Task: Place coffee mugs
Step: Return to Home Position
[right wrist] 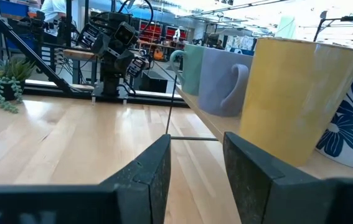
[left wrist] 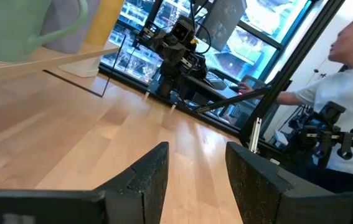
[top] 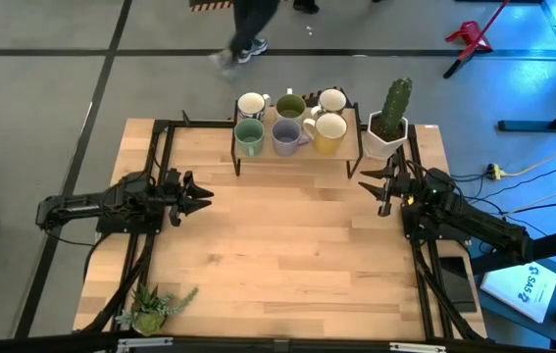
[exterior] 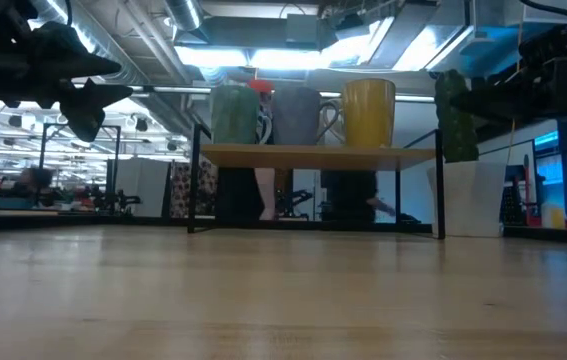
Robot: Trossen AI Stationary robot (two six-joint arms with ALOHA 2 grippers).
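The right tool (top: 376, 181) hovered spread apart, gripping nothing. The yellow mug (top: 329, 130) stood just ahead of it on the shelf (exterior: 313, 153), with a cactus pot (top: 387, 132) close beside. The left tool (top: 194, 199), equally spread and empty, hung well apart from the shelf. All six coffee mugs (top: 287, 135) sat there in two rows, so placing looked finished; only parking the arms seemed left. The wooden surface (top: 287, 255) spread between the tools, and a person (top: 248, 25) showed beyond the shelf.

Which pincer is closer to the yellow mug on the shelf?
Right. The right pincer hangs just off the right front corner of the shelf, near the yellow mug. The left pincer waits beyond the left end, much farther away.
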